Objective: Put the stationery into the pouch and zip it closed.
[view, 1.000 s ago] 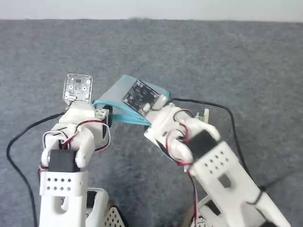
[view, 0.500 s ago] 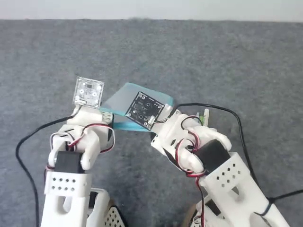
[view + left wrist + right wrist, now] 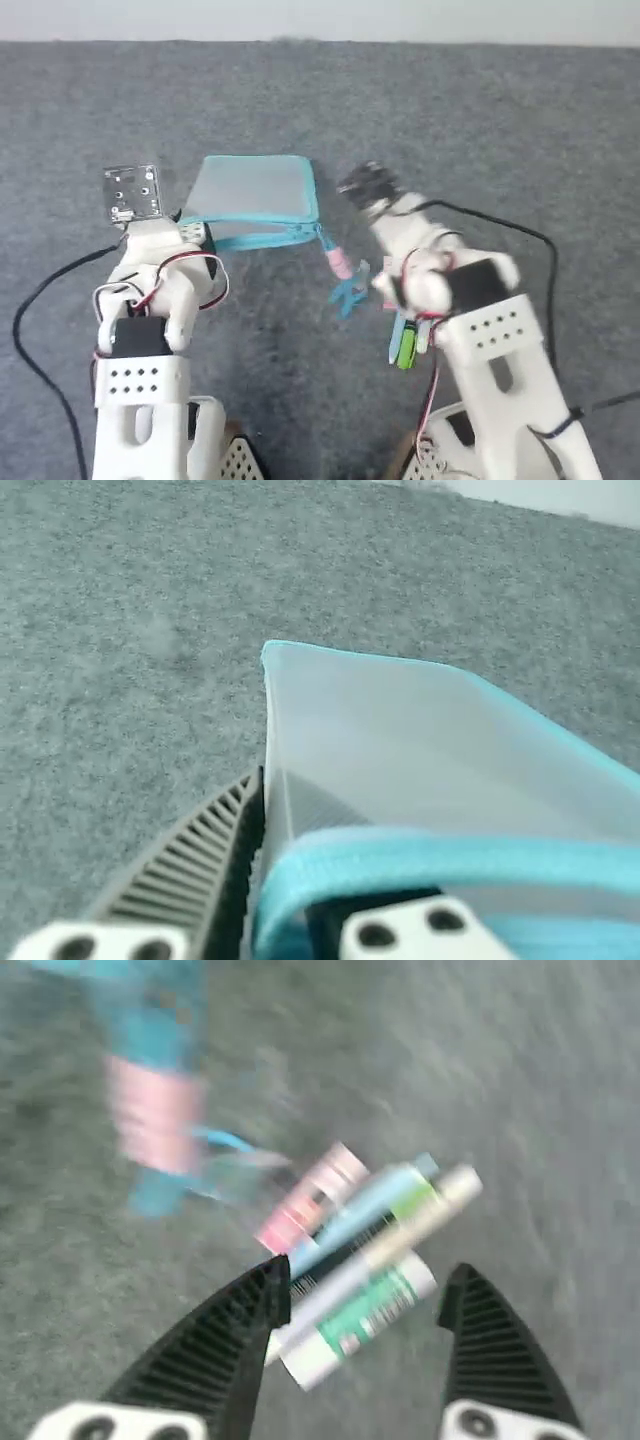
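- Two arms stand side by side on the grey table cover (image 3: 480, 110). The pouch (image 3: 255, 190) lies in front of the left arm, and the stationery (image 3: 404, 342) lies under the right arm.
- The left gripper (image 3: 193, 236) is clenched on the pouch at the left end of its teal zipper edge. In the high view the two simply meet at that corner. The left wrist view gives the grasp itself: the ribbed finger (image 3: 190, 875) is against one side of the translucent wall, and the teal band is pressed between both fingers.
- A pink tag (image 3: 340, 264) and a teal tassel (image 3: 350, 296) trail from the right end of the zipper. They rest on the cover between the pouch and the right arm.
- The right gripper (image 3: 368, 1278) is released, with its fingers spread wide above the stationery.
- In the right wrist view the stationery is a tight bundle of pens side by side: pink, light blue, green with white, and grey. It lies between the two fingertips, but whether they touch it is not clear.
- In the high view the arm covers most of this bundle, and a few coloured ends stick out below it.
- Whether the zipper is open or closed cannot be told.
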Robot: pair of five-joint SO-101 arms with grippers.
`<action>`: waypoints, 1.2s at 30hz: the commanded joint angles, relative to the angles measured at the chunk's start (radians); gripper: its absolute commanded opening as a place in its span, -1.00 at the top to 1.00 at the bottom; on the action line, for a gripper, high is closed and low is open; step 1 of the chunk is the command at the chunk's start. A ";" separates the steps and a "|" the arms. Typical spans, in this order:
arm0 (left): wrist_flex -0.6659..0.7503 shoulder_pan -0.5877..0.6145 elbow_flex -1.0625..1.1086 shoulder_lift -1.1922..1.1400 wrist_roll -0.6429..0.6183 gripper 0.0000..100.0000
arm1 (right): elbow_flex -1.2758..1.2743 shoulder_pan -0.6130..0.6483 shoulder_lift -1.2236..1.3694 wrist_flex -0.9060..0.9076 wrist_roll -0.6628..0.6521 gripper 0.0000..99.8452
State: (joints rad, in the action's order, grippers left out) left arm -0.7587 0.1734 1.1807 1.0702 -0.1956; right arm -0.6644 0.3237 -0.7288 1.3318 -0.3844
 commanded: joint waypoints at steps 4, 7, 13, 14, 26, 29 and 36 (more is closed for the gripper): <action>0.034 0.012 0.001 0.009 -0.023 0.98 | 0.006 -0.176 0.223 0.044 0.012 0.59; 0.031 0.012 0.001 0.009 -0.021 0.98 | 0.020 -0.205 0.380 0.002 0.017 0.59; 0.034 0.041 0.013 0.012 -0.021 0.98 | 0.023 -0.211 0.564 -0.062 0.077 0.59; 0.034 0.051 0.015 0.012 -0.021 0.98 | 0.017 -0.211 0.578 -0.064 0.080 0.59; 0.034 0.061 0.016 0.015 -0.021 0.98 | -0.115 -0.226 0.602 -0.160 0.083 0.64; 0.034 0.061 0.016 0.015 -0.021 0.98 | -0.133 -0.231 0.602 -0.176 0.083 0.76; 0.054 0.041 0.041 0.011 -0.021 0.98 | -0.084 -0.344 0.565 -0.163 0.064 0.99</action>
State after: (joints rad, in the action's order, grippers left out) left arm -0.7572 0.2271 1.2160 1.0702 -0.1956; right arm -0.8025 0.0245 -0.1197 1.1462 -0.3107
